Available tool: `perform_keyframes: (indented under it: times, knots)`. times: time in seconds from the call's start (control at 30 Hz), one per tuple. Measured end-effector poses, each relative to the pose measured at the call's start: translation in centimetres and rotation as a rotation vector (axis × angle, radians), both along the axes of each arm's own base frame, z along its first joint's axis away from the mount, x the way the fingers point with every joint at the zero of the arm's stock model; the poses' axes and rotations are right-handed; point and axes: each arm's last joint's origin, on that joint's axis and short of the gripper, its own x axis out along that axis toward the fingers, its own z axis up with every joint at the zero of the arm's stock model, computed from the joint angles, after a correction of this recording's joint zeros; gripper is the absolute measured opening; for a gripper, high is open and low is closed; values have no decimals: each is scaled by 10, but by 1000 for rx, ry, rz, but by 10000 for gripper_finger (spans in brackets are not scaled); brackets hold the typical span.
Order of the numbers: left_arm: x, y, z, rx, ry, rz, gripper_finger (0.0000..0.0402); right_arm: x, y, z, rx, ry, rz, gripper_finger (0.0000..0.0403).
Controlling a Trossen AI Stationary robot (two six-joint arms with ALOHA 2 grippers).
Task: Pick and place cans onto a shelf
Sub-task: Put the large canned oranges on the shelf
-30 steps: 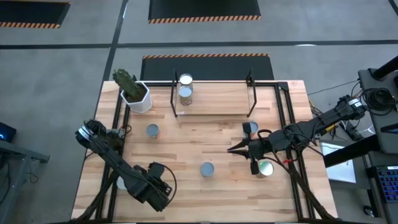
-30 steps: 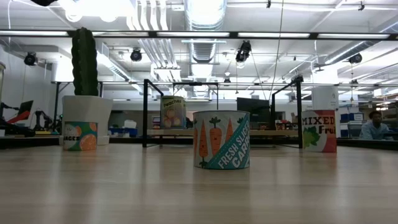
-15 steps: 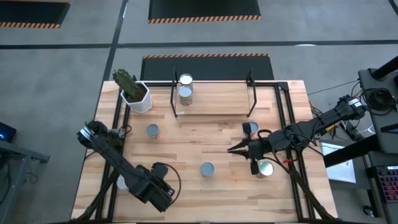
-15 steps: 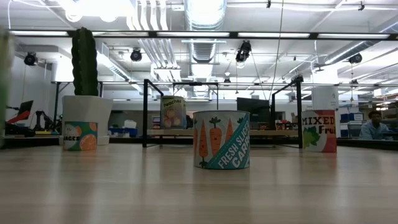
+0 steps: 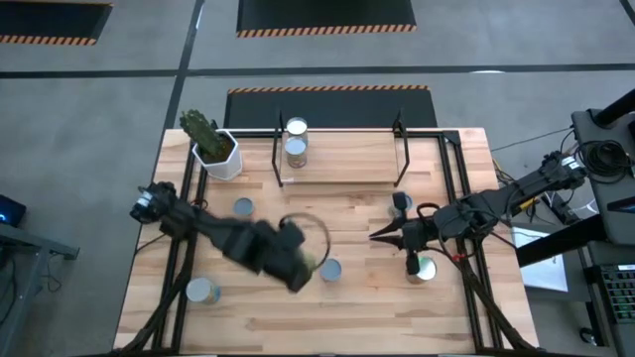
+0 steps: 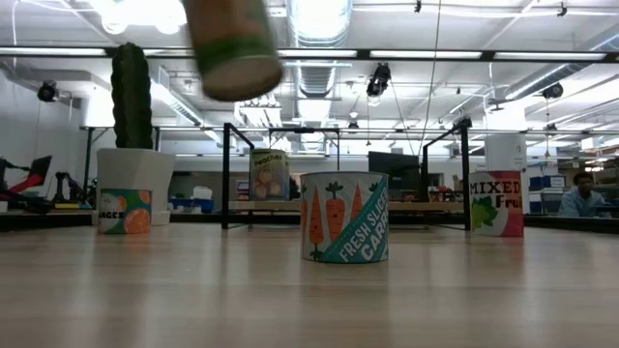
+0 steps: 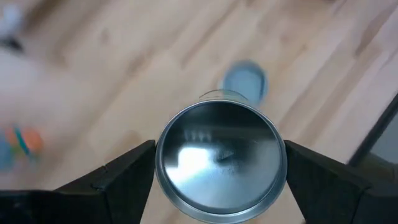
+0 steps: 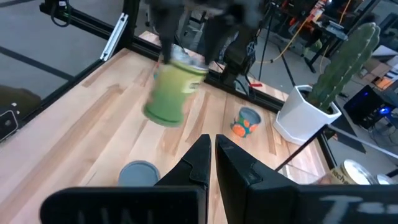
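My left gripper (image 5: 303,253) is shut on a green-labelled can (image 8: 172,92) above the middle of the table; the can also shows high in the low view (image 6: 232,48). My right gripper (image 5: 375,236) is shut and empty, high over the table's right half, between two cans (image 5: 400,202) (image 5: 425,268). A carrot-labelled can (image 5: 330,270) stands near the middle, an orange-labelled can (image 5: 243,207) at the left, another can (image 5: 202,290) at the near left. Two cans (image 5: 296,139) stand at the left end of the shelf (image 5: 347,167). My left gripper pinches the green can between its two fingers (image 7: 124,177), one on each side of the can's wall just below its shiny top rim (image 7: 160,163). The fingers come from above. The can hangs below them, tilted and lifted clear of the table.
A white hexagonal pot with a cactus (image 5: 213,149) stands at the far left beside the shelf. Black frame rails (image 5: 189,198) run along the table's left and right sides. Most of the shelf board to the right of the two cans is bare.
My left gripper has swung from the table's near left corner up and toward the middle, carrying the green can, which is now high above the table and tilted. The can at the near left has stayed on the table.
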Motion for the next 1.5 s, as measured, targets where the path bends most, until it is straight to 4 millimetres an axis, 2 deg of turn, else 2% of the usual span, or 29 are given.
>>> perform_keyframes:
  times: [0.13,0.27,0.57,0.7,0.8,1.1,1.27,1.5]
  knots:
    - [13,38,19,54,-35,-51,307,-6,-3,0,8,18,-19,13]
    - [24,78,25,116,-42,-81,307,-13,-7,-1,27,38,-37,13]
    - [47,167,18,187,-126,-38,307,-28,-13,-1,45,8,-38,13]
    - [55,199,10,222,-173,10,307,-33,-16,0,55,-7,-38,13]
    - [64,216,-1,240,-168,20,307,-34,-16,0,55,-10,-37,13]
    - [85,267,-43,247,11,41,307,-34,-16,-1,41,-6,-34,13]
    - [97,277,-51,249,51,29,308,-34,-16,-1,43,-4,-35,13]
    - [108,283,-51,257,83,-3,326,-34,-16,-1,38,-3,-34,13]
